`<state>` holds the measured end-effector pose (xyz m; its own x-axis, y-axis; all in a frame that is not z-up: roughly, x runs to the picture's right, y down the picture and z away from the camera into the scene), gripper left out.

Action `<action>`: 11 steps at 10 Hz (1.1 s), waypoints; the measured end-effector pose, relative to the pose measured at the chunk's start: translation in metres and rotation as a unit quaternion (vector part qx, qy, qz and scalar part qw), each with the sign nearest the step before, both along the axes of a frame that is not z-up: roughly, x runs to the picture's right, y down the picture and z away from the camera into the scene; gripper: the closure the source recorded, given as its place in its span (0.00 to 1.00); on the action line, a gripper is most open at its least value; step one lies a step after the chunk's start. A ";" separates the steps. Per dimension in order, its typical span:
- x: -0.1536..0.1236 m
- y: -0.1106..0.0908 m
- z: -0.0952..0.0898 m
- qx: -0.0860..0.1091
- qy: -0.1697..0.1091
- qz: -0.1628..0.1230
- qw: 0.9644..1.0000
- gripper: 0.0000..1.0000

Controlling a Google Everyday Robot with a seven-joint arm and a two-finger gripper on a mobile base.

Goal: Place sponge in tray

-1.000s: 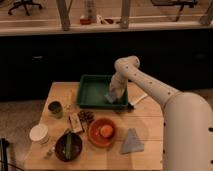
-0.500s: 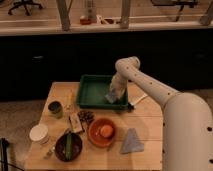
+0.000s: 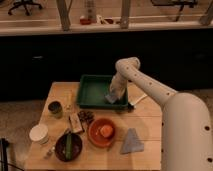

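The dark green tray [image 3: 88,93] stands at the back middle of the wooden table. My gripper [image 3: 113,94] reaches down into the tray's right front corner from the white arm [image 3: 145,84]. The small blue-grey sponge [image 3: 110,98] is right at the gripper's tip, low over or on the tray floor near the right rim. I cannot tell whether it rests on the floor.
In front of the tray are an orange bowl [image 3: 102,132] holding an orange object, a folded grey-blue cloth [image 3: 131,141], a dark bowl [image 3: 68,146] with a green item, a white cup [image 3: 39,133], a dark cup [image 3: 55,108] and a small packet [image 3: 75,122].
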<state>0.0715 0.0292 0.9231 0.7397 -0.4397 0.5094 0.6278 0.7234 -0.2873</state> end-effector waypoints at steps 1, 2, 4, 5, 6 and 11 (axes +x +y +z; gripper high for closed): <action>-0.002 -0.004 -0.004 0.004 -0.002 0.001 1.000 0.78; -0.003 -0.007 -0.006 0.007 -0.004 0.002 1.000 0.70; -0.005 -0.013 -0.012 0.014 -0.009 0.002 1.000 0.50; -0.007 -0.016 -0.015 0.017 -0.011 0.000 1.000 0.40; -0.008 -0.019 -0.018 0.020 -0.014 -0.001 1.000 0.30; -0.010 -0.029 -0.028 0.029 -0.022 -0.008 0.999 0.20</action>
<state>0.0610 -0.0001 0.8950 0.7100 -0.4816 0.5138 0.6508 0.7274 -0.2176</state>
